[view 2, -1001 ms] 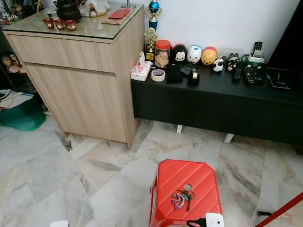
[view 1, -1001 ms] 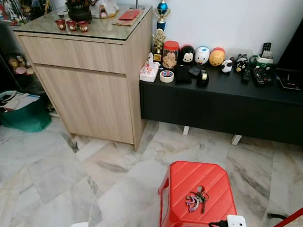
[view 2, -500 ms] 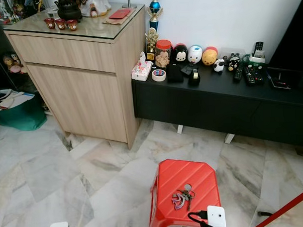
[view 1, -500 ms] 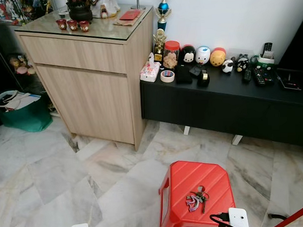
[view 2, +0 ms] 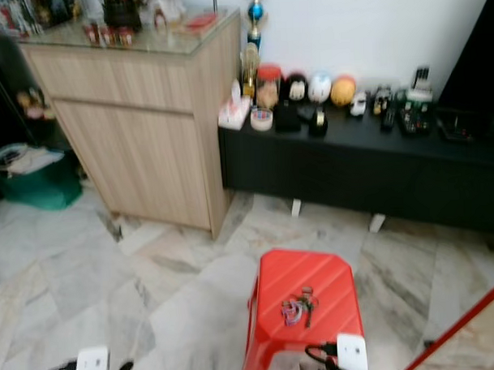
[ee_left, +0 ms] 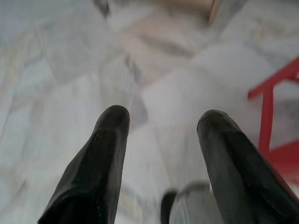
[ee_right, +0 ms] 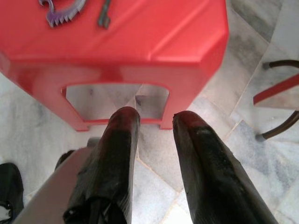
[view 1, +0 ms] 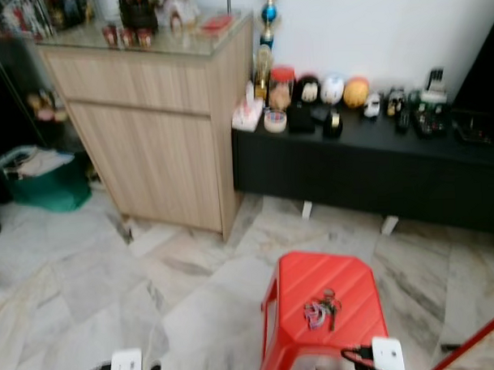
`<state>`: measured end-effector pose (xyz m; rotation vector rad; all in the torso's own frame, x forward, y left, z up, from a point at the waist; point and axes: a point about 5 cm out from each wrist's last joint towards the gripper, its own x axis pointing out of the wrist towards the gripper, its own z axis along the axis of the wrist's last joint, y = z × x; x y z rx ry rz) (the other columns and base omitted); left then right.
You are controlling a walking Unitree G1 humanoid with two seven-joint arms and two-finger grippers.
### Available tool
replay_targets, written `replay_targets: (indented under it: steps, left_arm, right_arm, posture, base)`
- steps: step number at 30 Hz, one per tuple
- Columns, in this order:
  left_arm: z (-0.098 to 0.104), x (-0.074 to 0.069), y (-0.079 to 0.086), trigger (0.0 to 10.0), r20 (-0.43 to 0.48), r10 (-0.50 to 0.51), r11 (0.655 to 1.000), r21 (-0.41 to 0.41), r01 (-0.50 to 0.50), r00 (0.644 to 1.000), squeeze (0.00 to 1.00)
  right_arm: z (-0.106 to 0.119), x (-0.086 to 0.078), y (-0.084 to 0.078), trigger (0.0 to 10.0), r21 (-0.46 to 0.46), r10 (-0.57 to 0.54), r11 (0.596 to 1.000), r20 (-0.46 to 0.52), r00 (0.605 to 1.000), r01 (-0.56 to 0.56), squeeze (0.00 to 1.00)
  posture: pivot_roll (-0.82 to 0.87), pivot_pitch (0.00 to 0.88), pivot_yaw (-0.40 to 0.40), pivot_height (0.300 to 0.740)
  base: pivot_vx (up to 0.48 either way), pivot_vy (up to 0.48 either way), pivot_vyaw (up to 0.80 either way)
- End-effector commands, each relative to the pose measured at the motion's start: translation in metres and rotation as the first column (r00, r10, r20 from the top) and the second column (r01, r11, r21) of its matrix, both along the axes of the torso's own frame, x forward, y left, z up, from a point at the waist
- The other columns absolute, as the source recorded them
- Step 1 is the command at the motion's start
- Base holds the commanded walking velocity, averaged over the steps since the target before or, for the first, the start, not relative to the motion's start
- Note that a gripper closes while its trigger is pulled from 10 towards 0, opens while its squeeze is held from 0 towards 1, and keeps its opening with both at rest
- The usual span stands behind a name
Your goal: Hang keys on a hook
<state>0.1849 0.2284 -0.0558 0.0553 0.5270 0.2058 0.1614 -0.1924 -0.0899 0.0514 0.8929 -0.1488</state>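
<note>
Red stool [view 1: 324, 300]: plastic, ribbed top, sitting on the marble floor [view 1: 88, 280] right ahead of the right gripper, which points at its near edge from above.
Keys [view 1: 320, 307]: a bunch with a purple tag, lying flat on the stool top, beyond the right gripper's tips and not touching them. In the right wrist view you see them at the top edge of the picture.
Right gripper [ee_right: 154, 123]: both black fingers [ee_right: 119, 158] are parted with a gap between them, nothing in there. It hovers just off the stool's near side.
Left gripper [ee_left: 161, 123]: fingers spread wide, nothing held, aimed at bare floor tiles. The stool's leg is off to its right side.
Wooden cabinet [view 1: 155, 123]: well beyond both grippers, to the left, glass top with small cups and stuff, pretty blurry.
Black low bench [view 1: 368, 160]: far ahead of the right gripper, against the white wall, loaded with round toy figures, a jar, tape roll and remotes.
Green bag [view 1: 40, 180]: far left of the left gripper, beside the cabinet.
Hook: can't tell where it is, too blurry to make one out.
</note>
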Motion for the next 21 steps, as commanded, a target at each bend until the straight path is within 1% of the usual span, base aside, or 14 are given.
replay_targets:
  steps: [1,4,7,11,13,14,15,16,18,21]
  left_arm:
    - [0.006,0.008,0.001,10.0,0.049,0.004,1.0,-0.005,-0.004,0.999,0.0]
    - [0.011,0.013,-0.005,10.0,0.083,-0.053,0.999,0.008,0.052,0.995,0.0]
    - [0.013,0.014,-0.004,10.0,0.105,-0.041,0.999,0.006,0.041,0.994,0.0]
    - [0.015,0.015,-0.002,10.0,0.124,-0.037,0.999,0.01,0.036,0.992,0.0]
    - [0.015,0.014,-0.004,10.0,0.125,-0.058,0.998,0.013,0.057,0.991,0.0]
    - [0.015,0.013,-0.005,10.0,0.125,-0.061,0.998,0.01,0.06,0.99,0.0]
    - [0.015,0.013,-0.005,10.0,0.125,-0.061,0.998,0.01,0.06,0.99,0.0]
    - [0.014,0.012,-0.005,10.0,0.124,-0.058,0.998,0.008,0.057,0.991,0.0]
    - [0.014,0.012,-0.006,10.0,0.122,-0.057,0.998,0.007,0.057,0.991,0.0]
    - [0.013,0.01,-0.007,10.0,0.119,-0.057,0.998,0.004,0.057,0.991,0.0]
  right_arm:
    - [0.002,0.003,-0.001,10.0,-0.001,-0.008,1.0,0.021,1.0,0.008,0.0]
    - [0.005,0.01,0.001,10.0,0.004,-0.002,1.0,0.044,0.999,0.002,0.0]
    - [0.006,0.013,0.003,10.0,0.004,0.001,1.0,0.054,0.999,-0.001,0.0]
    - [0.01,0.022,0.006,10.0,0.005,0.018,1.0,0.086,0.996,-0.019,0.0]
    - [0.013,0.027,0.008,10.0,-0.003,0.043,0.999,0.11,0.993,-0.043,0.0]
    - [0.017,0.034,0.01,10.0,-0.015,0.064,0.998,0.141,0.988,-0.062,0.0]
    - [0.017,0.034,0.01,10.0,-0.015,0.064,0.998,0.141,0.988,-0.062,0.0]
    - [0.021,0.041,0.01,10.0,-0.017,0.061,0.998,0.165,0.984,-0.058,0.0]
    - [0.024,0.045,0.01,10.0,-0.015,0.056,0.998,0.184,0.981,-0.054,0.0]
    - [0.034,0.059,0.01,10.0,-0.024,0.059,0.998,0.251,0.966,-0.055,0.0]
  posture:
    - [0.07,0.0,-0.052,0.652]
    - [0.07,0.0,-0.047,0.652]
    - [0.07,0.0,-0.046,0.652]
    - [0.07,0.0,-0.045,0.652]
    - [0.07,0.0,-0.042,0.652]
    - [0.07,0.0,-0.042,0.652]
    - [0.07,0.0,-0.042,0.652]
    - [0.07,0.0,-0.041,0.652]
    - [0.07,0.0,-0.041,0.652]
    - [0.07,0.0,-0.043,0.652]
  base:
    - [0.0,0.0,0.0]
    - [0.0,0.0,0.0]
    - [0.0,0.0,0.0]
    - [0.0,0.0,0.0]
    - [0.0,0.0,0.0]
    - [0.0,0.0,0.0]
    - [0.0,0.0,0.0]
    - [0.0,0.0,0.0]
    - [0.0,0.0,0.0]
    - [0.0,0.0,0.0]
